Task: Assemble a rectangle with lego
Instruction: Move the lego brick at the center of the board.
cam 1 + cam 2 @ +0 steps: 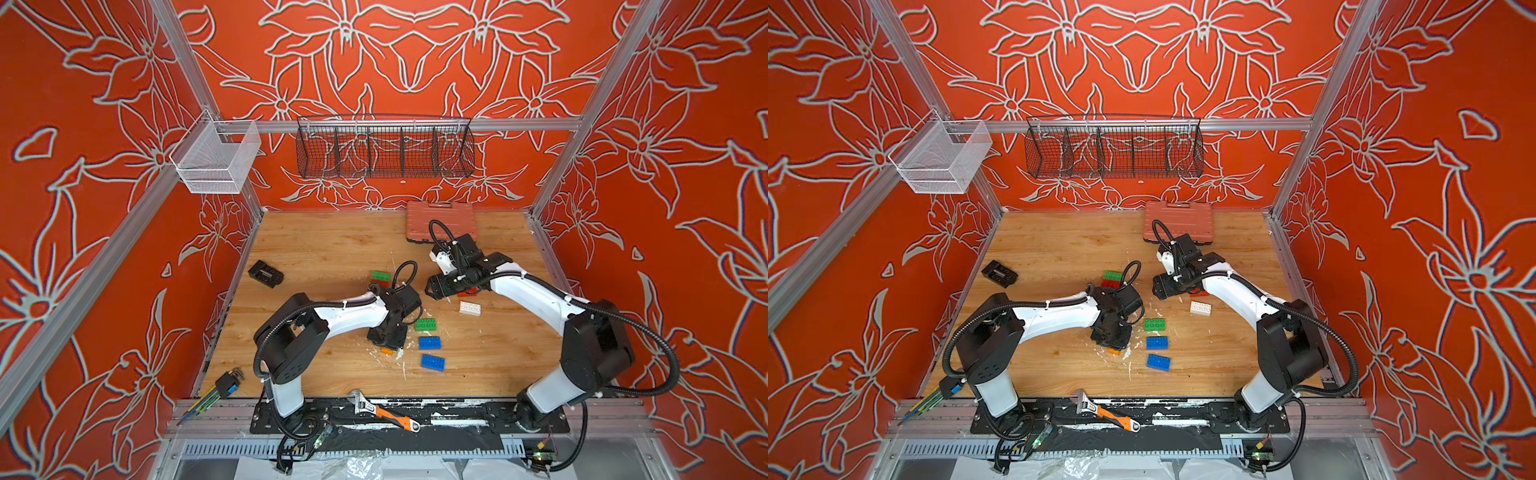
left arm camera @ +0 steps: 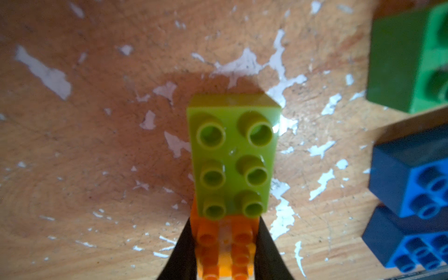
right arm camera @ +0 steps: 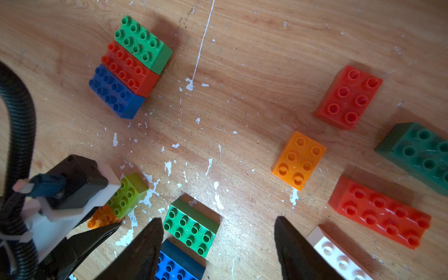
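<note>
**Scuffed wooden table, lego spread across it**

On the table (image 1: 332,241), the left hand (image 2: 224,225) is clamped on an orange brick (image 2: 208,236) with a lime brick (image 2: 232,155) stacked on part of it. Just beside it lie a green brick (image 1: 426,325) and two blue bricks (image 1: 429,343). The right hand (image 3: 217,219) hovers farther back, its jaws apart, holding nothing. A white brick (image 1: 470,308) lies near it on the right.

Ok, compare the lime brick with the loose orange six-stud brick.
The lime six-stud plastic brick is joined to a second orange brick pinched by the fingers of the left gripper; the loose orange six-stud plastic brick lies alone, untouched. Colours differ: lime versus orange. Both show six studs, facing up.
</note>
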Robot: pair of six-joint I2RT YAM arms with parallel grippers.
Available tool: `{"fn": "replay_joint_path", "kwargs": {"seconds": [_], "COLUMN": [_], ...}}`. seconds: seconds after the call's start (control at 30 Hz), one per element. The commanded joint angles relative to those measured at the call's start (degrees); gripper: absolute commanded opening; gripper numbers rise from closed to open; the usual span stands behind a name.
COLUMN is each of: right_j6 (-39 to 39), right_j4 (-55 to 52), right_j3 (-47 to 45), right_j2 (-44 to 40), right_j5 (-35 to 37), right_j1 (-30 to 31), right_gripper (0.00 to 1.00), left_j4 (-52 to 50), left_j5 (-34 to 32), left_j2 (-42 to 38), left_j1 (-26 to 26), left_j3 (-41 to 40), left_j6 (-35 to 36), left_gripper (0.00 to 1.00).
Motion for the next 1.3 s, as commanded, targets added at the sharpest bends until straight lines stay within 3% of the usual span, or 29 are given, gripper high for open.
{"fn": "replay_joint_path", "kwargs": {"seconds": [0.0,1.27], "right_j6": [-0.9,-1.4], "right_j4": [-0.9,-1.0], "right_j3": [1.2,0.8], "right_j2": [0.9,0.9], "right_j5": [0.6,1.3], "right_j1": [0.5,1.0], "right_gripper": [0.75,0.75], "left_j4": [-0.5,-2.1], "left_j5": [0.9,0.2], "left_j2": [1.0,1.3], "left_j1": [0.1,-0.5], "left_j3": [-0.3,1.2], "left_j6": [-0.6,-2.0], "left_gripper": [0.07,0.11]}}
